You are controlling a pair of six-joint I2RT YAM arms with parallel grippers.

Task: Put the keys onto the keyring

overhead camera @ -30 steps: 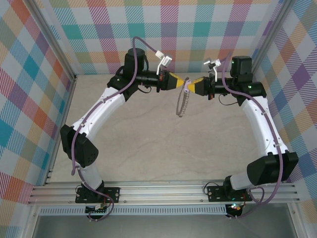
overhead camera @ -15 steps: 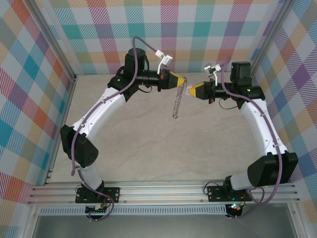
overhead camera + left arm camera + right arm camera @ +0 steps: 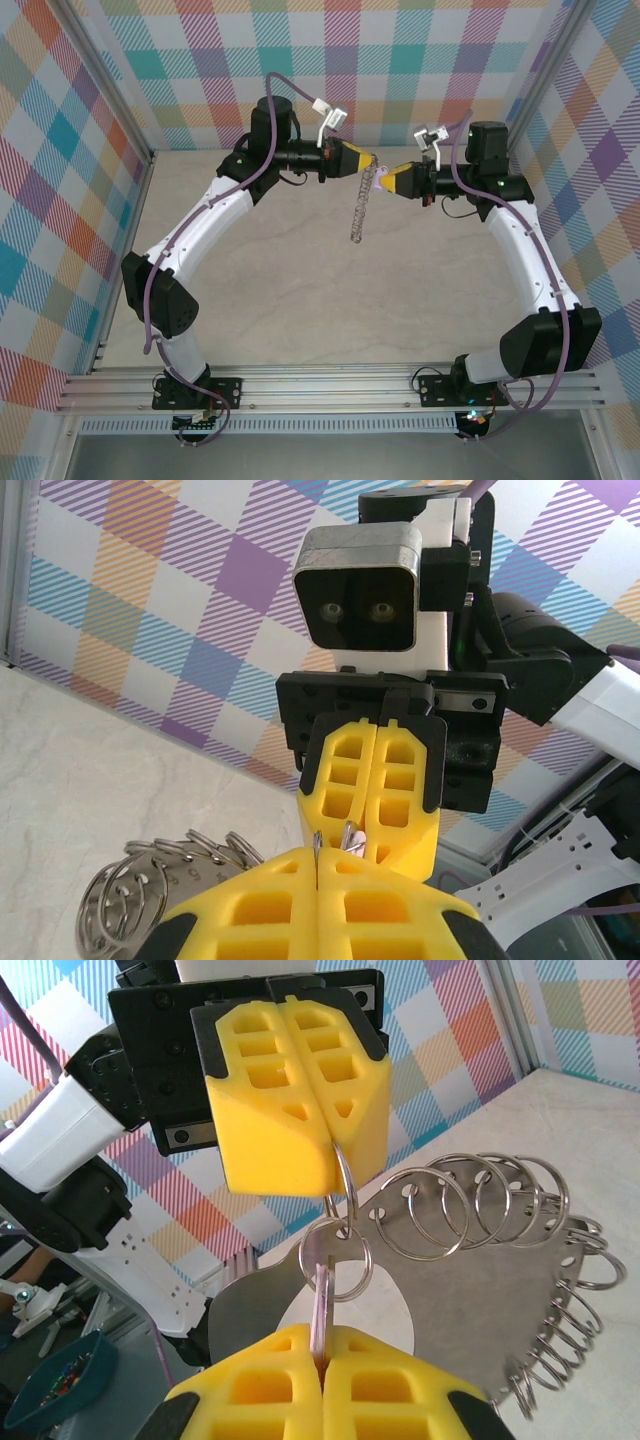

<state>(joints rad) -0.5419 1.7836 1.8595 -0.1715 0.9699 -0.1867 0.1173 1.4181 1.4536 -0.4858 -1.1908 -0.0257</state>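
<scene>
step in hand: threading, by my reading. the small key with a pale lilac head and dark-silver metal blade (image 3: 322,1298) is held up against one loop of the large silver wire keyring with small scalloped loops around its rim (image 3: 480,1290). i cannot tell whether the key has caught on the wire yet.
left gripper (image 3: 370,162): yellow jaws pressed together, pinching a loop at the keyring's top edge. in the top view it comes in from 9 o'clock.
right gripper (image 3: 385,179): yellow jaws pressed together on the key, which stands edge-on between them. it comes in from 3 o'clock, nearly tip to tip with the left gripper.
where the keyring is: off the pale marbled table (image 3: 300,290), hanging toward 6 o'clock from the left gripper, at 12 o'clock of the table's middle.
where the key is: in the right wrist view it rises toward 12 o'clock from the right gripper's own fingers. its upper end touches the lower rim of a small loop just under the left gripper.
next move calls for: i judge a slow, fine nudge of the key along that loop's wire. the left gripper would need to hold the keyring steady so that the loop does not swing away.
what could go wrong: the key is tiny and held by a thin edge, so it may twist or slip out between the jaws.
</scene>
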